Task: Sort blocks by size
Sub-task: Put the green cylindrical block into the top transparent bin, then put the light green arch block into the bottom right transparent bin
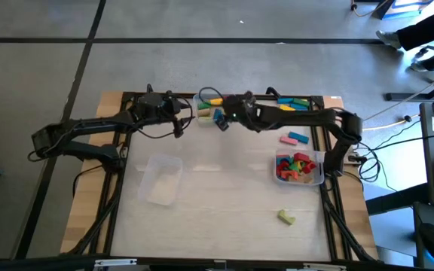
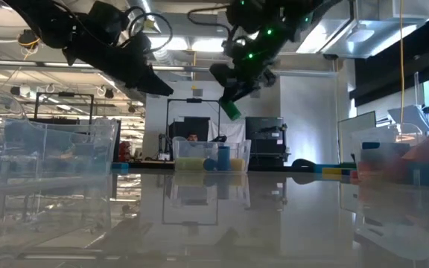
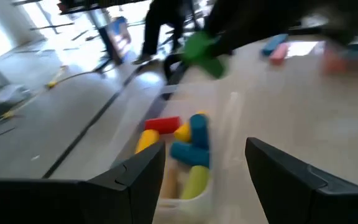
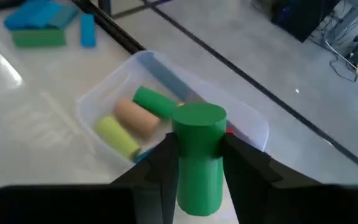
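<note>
Right tool (image 4: 199, 163): clenched on green cylinder (image 4: 197, 155), above far bin (image 4: 104, 93) for drop. Left tool (image 3: 204, 168): released, waiting alongside.

Held in the right gripper (image 4: 199, 163): one cylinder (image 4: 198, 155), above a far-edge bin (image 1: 206, 110) containing blocks (image 3: 188, 146). Left gripper (image 3: 205, 171) just beside, partly open.

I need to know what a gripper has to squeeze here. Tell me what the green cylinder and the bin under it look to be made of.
Green cylinder, held in the right gripper: looks like painted wood or solid plastic; matte, even colour, crisp flat end. I can't tell which.

Bin: clear thin plastic; see-through walls, rounded glossy rim, blocks visible through it.
</note>
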